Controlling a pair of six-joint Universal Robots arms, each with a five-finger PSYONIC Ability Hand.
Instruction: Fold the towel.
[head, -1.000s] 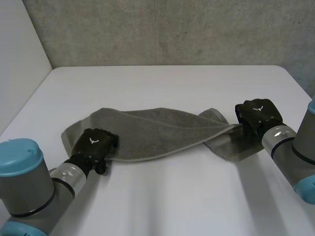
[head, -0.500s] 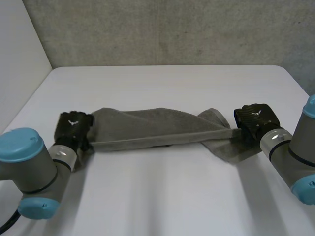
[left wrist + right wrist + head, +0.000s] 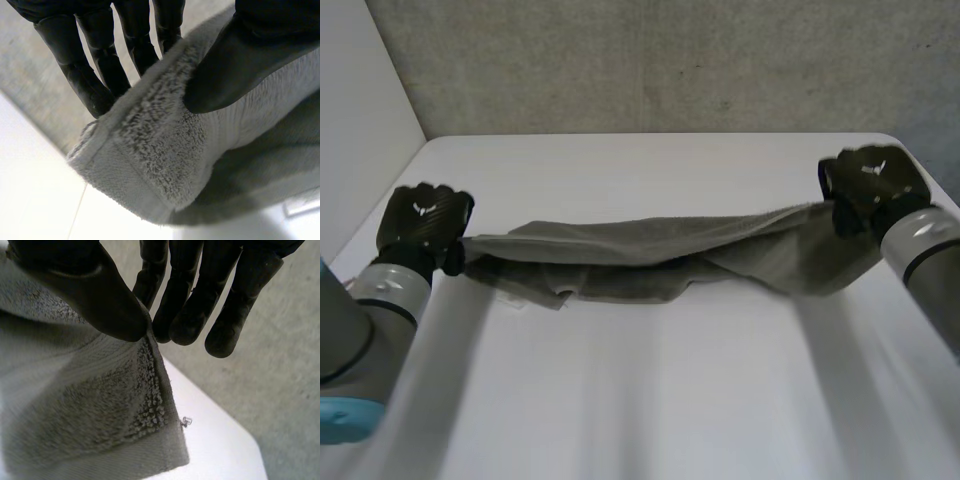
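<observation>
Fingers, left: straight fingers (image 3: 102, 70) and thumb (image 3: 235, 70) of the left hand (image 3: 420, 222) pinch a hemmed corner of the towel (image 3: 640, 250) between them, as the left wrist view shows.
Fingers, right: the right hand (image 3: 868, 185) grips the opposite end, thumb (image 3: 100, 300) pressed against fingertips (image 3: 185, 315) on the towel's edge, with the hemmed corner hanging past the pinch.
Towel: grey terry, drawn out as a twisted band from hand to hand across the middle of the table (image 3: 650, 400). Its upper edge runs taut between the two grips and is lifted at both ends. The lower folds sag and appear to rest on the table left of centre.
Table edges: the left hand is close beside the table's left edge. The right hand is near the far right corner. The far edge meets a grey concrete wall (image 3: 650, 60).
Open room: a wide bare stretch of white table lies on the near side of the towel, between the left arm (image 3: 360, 330) and the right arm (image 3: 930, 260). A narrower bare strip runs between the towel and the far edge.
</observation>
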